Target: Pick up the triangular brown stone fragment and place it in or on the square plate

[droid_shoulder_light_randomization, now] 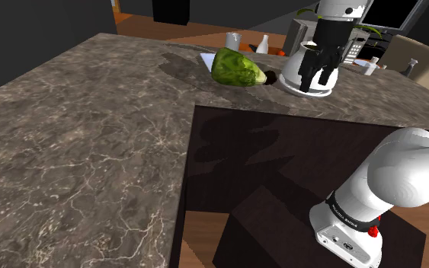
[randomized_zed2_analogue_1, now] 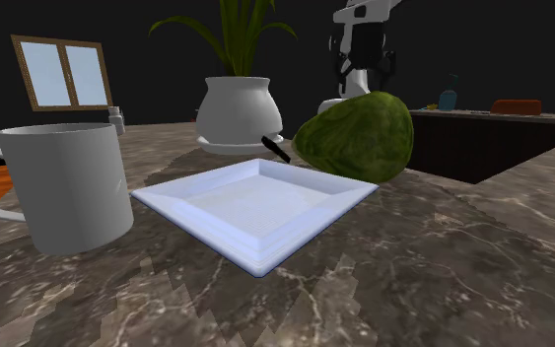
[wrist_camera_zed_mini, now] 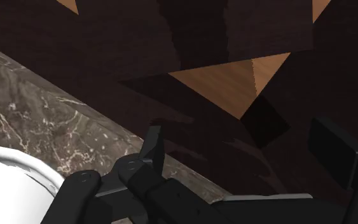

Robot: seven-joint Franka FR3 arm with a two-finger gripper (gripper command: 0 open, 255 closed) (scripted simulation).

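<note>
The stone fragment [droid_shoulder_light_randomization: 239, 67] is lying on the marble countertop [droid_shoulder_light_randomization: 75, 145]; it is showing dark brown in the shoulder view and nearly black in the second exterior view [randomized_zed2_analogue_1: 359, 135]. Its shape is small and thin. It is sitting just beside the white square plate [randomized_zed2_analogue_1: 255, 212], at the plate's far edge in the second exterior view; whether it is touching the rim I cannot tell. In the shoulder view a green object is covering much of the plate [droid_shoulder_light_randomization: 205, 59], leaving a pale corner peeking out at the shoulder view's left of the stone.

The gripper [droid_shoulder_light_randomization: 316, 76] is hanging in the air in front of a white plant pot [droid_shoulder_light_randomization: 290, 76], off to the shoulder view's right of the stone and apart from it; in the second exterior view it [randomized_zed2_analogue_1: 364, 77] is showing above and behind the stone. In the wrist view the gripper [wrist_camera_zed_mini: 241, 137] is standing wide, its fingers [wrist_camera_zed_mini: 153, 143] apart and gripping nothing; the pot's white curve [wrist_camera_zed_mini: 12, 175] is sitting close beside them, with the counter's edge [wrist_camera_zed_mini: 56, 127] giving way to dark wood [wrist_camera_zed_mini: 107, 51].

A white mug [randomized_zed2_analogue_1: 68, 187] is standing near the plate, on the second exterior view's left; the slim dark stone fragment is lying between pot [randomized_zed2_analogue_1: 239, 113] and plate.
</note>
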